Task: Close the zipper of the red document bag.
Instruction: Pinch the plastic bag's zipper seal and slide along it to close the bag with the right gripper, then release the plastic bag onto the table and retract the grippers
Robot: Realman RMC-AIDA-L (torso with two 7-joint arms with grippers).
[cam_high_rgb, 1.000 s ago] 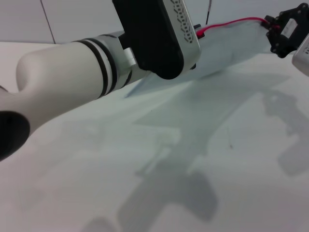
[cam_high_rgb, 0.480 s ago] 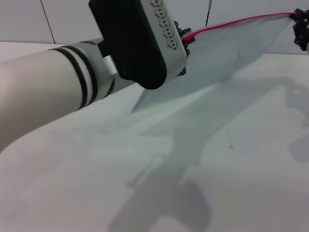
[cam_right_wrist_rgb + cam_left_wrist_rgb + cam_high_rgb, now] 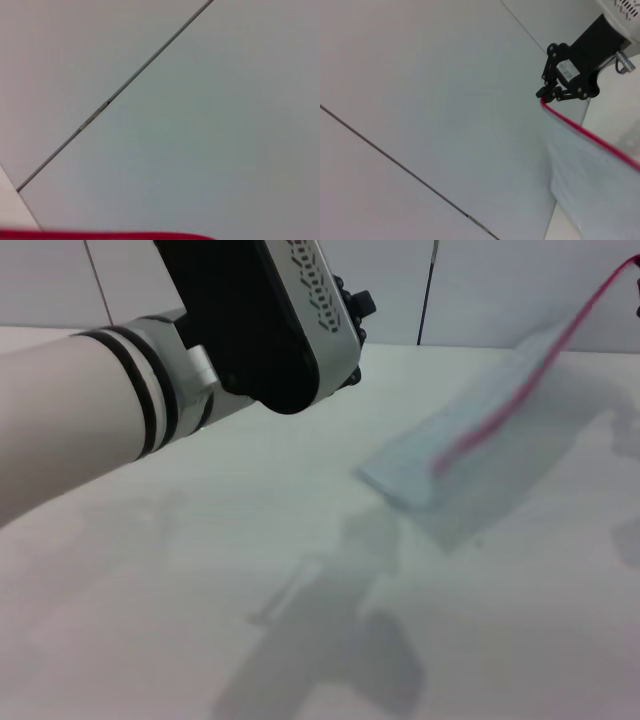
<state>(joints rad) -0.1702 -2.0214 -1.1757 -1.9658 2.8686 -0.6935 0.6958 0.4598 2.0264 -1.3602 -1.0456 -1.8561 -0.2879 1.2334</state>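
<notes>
Hanging slack from the right gripper [image 3: 555, 93], the translucent document bag [image 3: 470, 455] slopes down to the white table [image 3: 200, 570], its lower corner resting there. Those fingers are pinched on the zipper [image 3: 520, 390] end. Up left, the left gripper [image 3: 350, 315] hovers apart; whether its fingers are open or closed can't be made out.

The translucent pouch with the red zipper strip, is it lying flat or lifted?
Lifted at one end: the right gripper pinches the translucent pouch's red zipper strip corner; its lower end meets the table.
</notes>
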